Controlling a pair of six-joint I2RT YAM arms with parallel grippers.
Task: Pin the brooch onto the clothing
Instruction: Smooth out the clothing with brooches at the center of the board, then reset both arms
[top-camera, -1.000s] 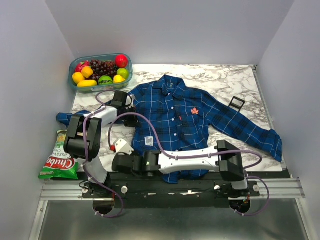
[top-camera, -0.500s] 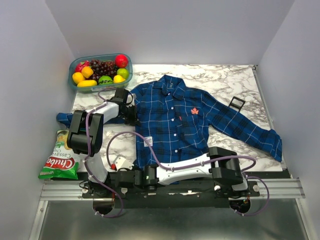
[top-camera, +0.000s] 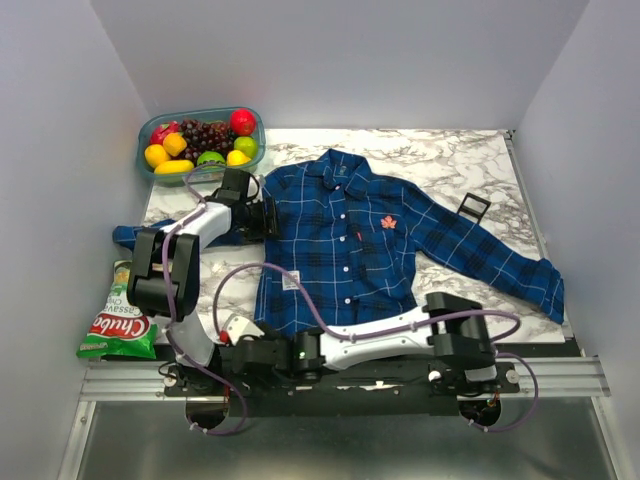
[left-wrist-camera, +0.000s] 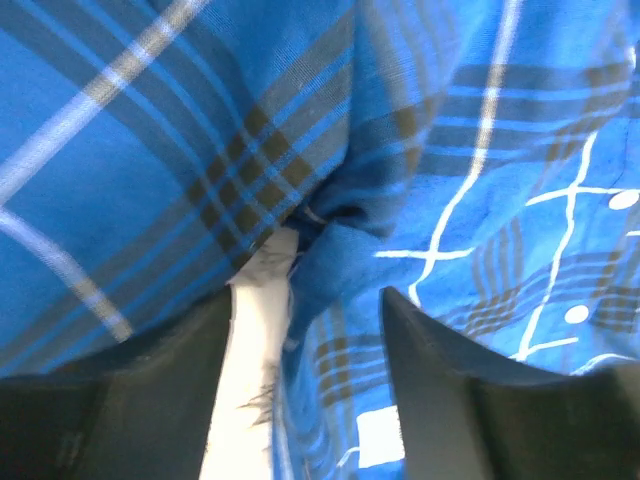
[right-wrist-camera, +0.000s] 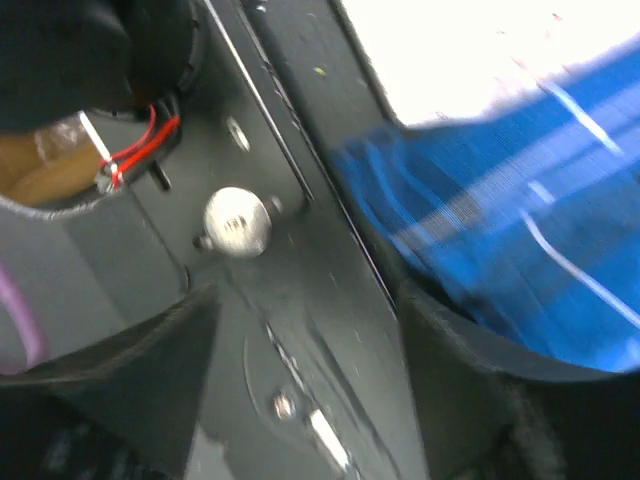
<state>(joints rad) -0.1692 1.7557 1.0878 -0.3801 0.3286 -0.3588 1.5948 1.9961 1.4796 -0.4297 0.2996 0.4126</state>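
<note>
You've got the salmon-red brooch (top-camera: 383, 222) sitting on the chest of the plaid shirt (top-camera: 340, 250), pinned by the look of it, w/ L gripper (left-wrist-camera: 305, 310) fingers apart at a shoulder fold, R gripper (right-wrist-camera: 305, 300) fingers apart near the hem, so prob. only retreat left.

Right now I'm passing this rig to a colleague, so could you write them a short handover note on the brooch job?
Left gripper: jaws open, empty, over the shirt near a sleeve.
Right gripper: jaws open, empty, low at the shirt's near hem.
Shirt lies spread on the table; brooch sits on its chest.
Done: brooch placed. Left: confirm it is fastened, which cannot be seen.
</note>
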